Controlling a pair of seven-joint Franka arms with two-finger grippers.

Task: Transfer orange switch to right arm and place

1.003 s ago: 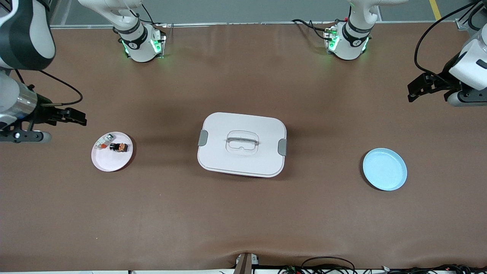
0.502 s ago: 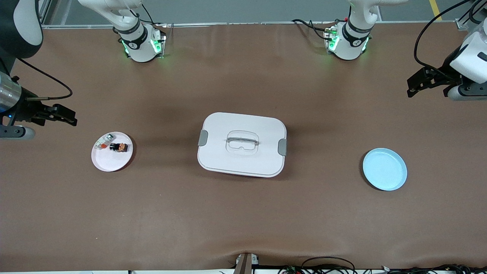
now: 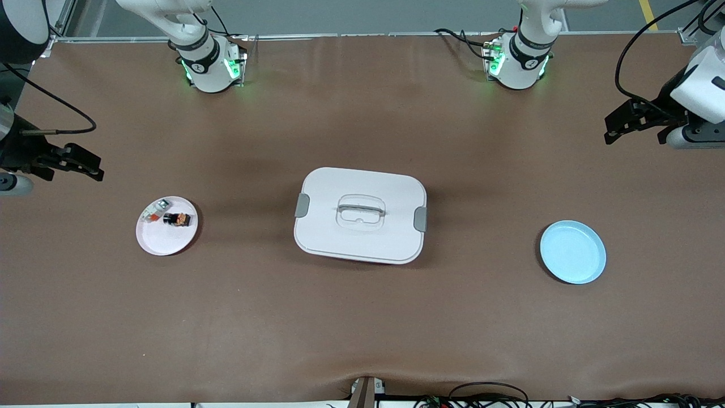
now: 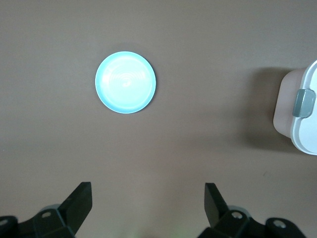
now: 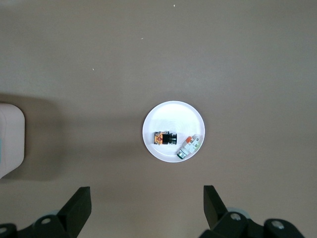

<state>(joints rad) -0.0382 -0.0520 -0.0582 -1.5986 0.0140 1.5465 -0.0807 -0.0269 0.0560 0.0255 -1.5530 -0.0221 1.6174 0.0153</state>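
The orange switch, a tiny black block with orange stripes, lies on a small white plate toward the right arm's end of the table. In the right wrist view the orange switch rests on that plate. My right gripper hangs open and empty over bare table at that end, apart from the plate. Its open fingertips frame bare table. My left gripper hangs open and empty over bare table at the left arm's end, and shows the same way in its wrist view.
A whitish-clear part with a red-orange patch lies beside the switch on the plate. A white lidded box with grey latches stands mid-table. A light blue plate sits toward the left arm's end, also seen as the blue plate.
My right gripper has risen almost straight up. My left gripper has shifted slightly toward the robots' bases. Both stay open.
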